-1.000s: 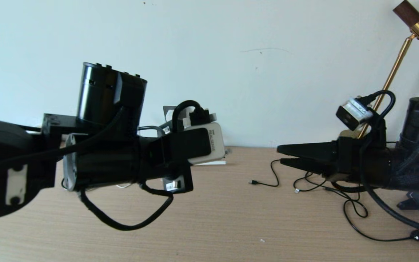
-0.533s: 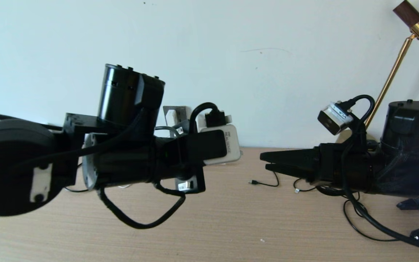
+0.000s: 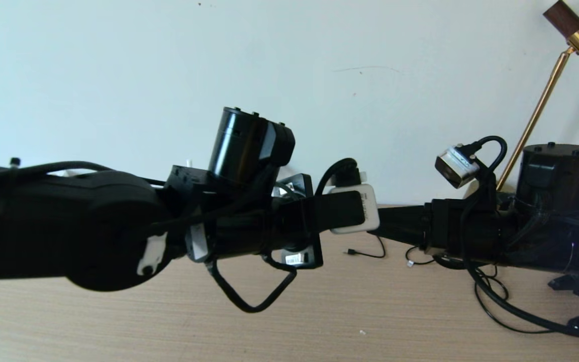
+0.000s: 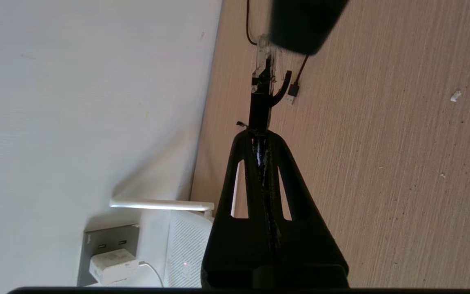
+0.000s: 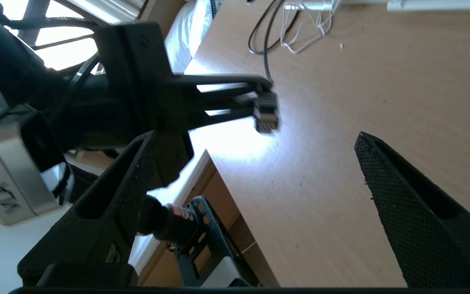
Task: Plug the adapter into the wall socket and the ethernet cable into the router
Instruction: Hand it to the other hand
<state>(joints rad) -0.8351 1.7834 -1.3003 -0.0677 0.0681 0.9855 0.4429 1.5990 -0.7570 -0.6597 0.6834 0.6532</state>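
My left gripper [image 4: 259, 131] is shut on the black plug end of the ethernet cable [image 4: 259, 106], and its clear tip [image 4: 263, 61] sticks out past the fingertips above the table. My right gripper [image 5: 255, 151] is open wide and faces the left one; the plug [image 5: 265, 116] hangs just ahead of its fingers. In the left wrist view the white adapter [image 4: 110, 265] sits on the grey wall socket [image 4: 108, 239]. The white router [image 4: 186, 245] stands beside it. In the head view both arms meet at mid-table.
Thin black cables with small plugs [image 3: 365, 253] lie tangled on the wooden table [image 3: 370, 311] under the right arm. A brass lamp pole [image 3: 536, 115] leans at the far right. White cords [image 5: 300, 36] lie near the wall.
My left arm has moved a little to the right with the ethernet plug, up to the right gripper. The right arm has moved slightly left, and its jaws have opened wider.
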